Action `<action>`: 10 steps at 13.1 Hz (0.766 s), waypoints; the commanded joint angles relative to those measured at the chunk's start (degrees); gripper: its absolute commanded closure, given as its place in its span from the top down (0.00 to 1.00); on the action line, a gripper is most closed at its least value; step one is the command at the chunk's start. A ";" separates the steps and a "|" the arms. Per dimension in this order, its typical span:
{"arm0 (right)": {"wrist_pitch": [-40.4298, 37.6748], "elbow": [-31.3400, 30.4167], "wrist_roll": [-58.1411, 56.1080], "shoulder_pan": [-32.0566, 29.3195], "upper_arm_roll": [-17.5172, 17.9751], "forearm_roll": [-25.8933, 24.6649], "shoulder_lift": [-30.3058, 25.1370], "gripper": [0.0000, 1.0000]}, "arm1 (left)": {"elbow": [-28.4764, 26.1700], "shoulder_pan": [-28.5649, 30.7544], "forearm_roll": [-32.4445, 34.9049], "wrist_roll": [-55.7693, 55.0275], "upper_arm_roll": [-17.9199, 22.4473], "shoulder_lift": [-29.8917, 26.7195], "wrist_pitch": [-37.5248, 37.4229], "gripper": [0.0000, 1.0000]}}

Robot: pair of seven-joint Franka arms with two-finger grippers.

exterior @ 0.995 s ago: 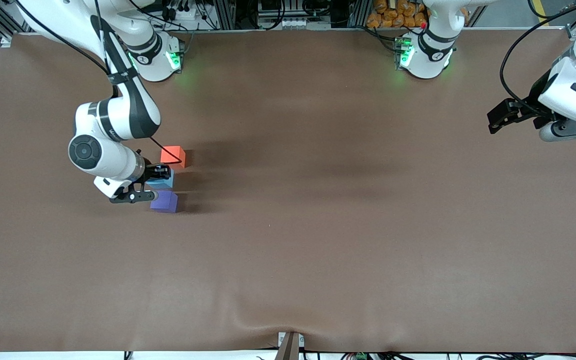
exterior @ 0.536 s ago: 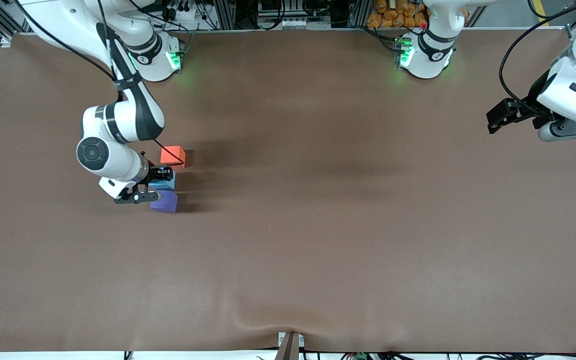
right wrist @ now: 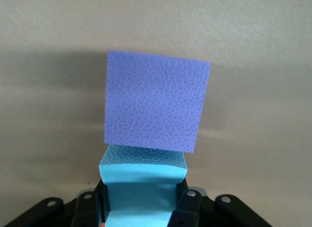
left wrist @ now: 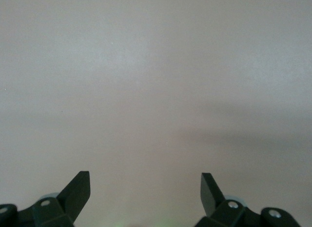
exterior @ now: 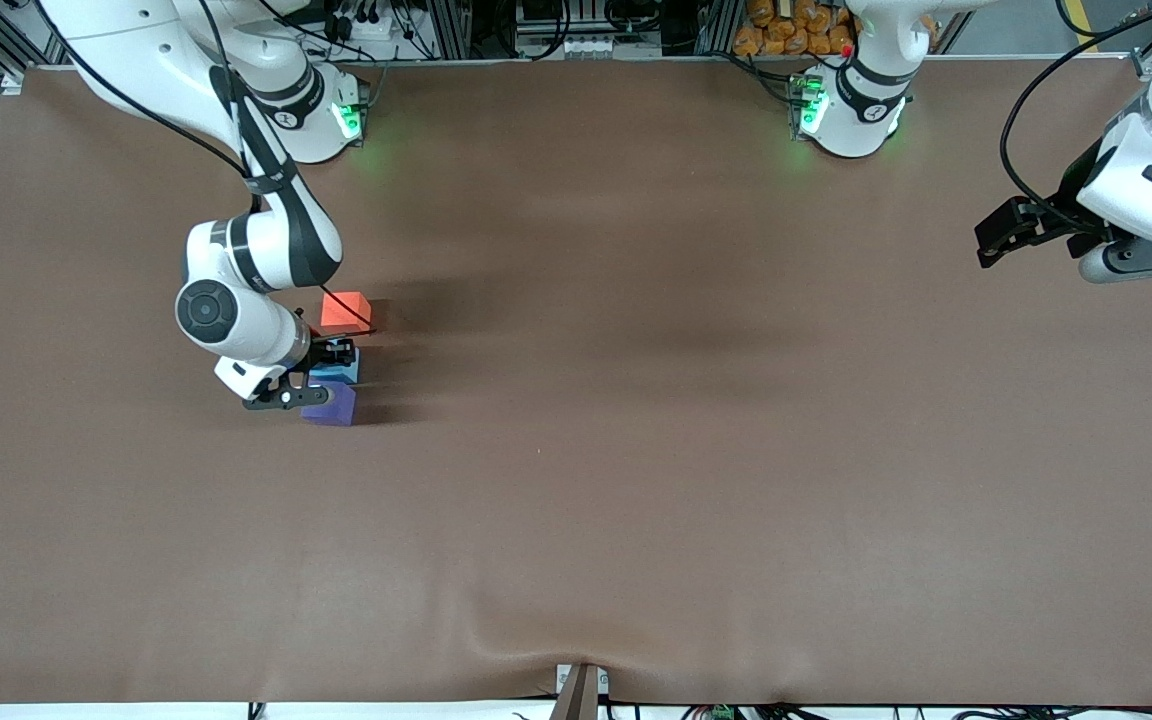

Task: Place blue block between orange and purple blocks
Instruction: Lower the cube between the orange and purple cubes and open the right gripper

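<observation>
my right gripper (exterior: pixel 328 362) is pinching the small sky-blue matte cube (exterior: pixel 341 366) between the orange-red cube (exterior: pixel 345 311) and violet-purple cube (exterior: pixel 332 404); left gripper (exterior: pixel 998 236) waits spread wide

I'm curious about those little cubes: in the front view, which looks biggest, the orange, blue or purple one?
No clear ranking:
orange block and purple block look about alike;
blue block shows smallest only because the right gripper, shut on it, covers part.

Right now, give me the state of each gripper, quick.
Left gripper: open, empty, waiting over the table's left-arm end.
Right gripper: shut on the blue block, between orange block and purple block.
</observation>
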 commanded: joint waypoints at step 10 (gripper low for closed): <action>-17.91 9.39 5.83 -0.36 0.38 0.34 -3.10 1.00 | 1.13 0.09 -0.57 0.98 -0.23 0.77 -0.59 1.00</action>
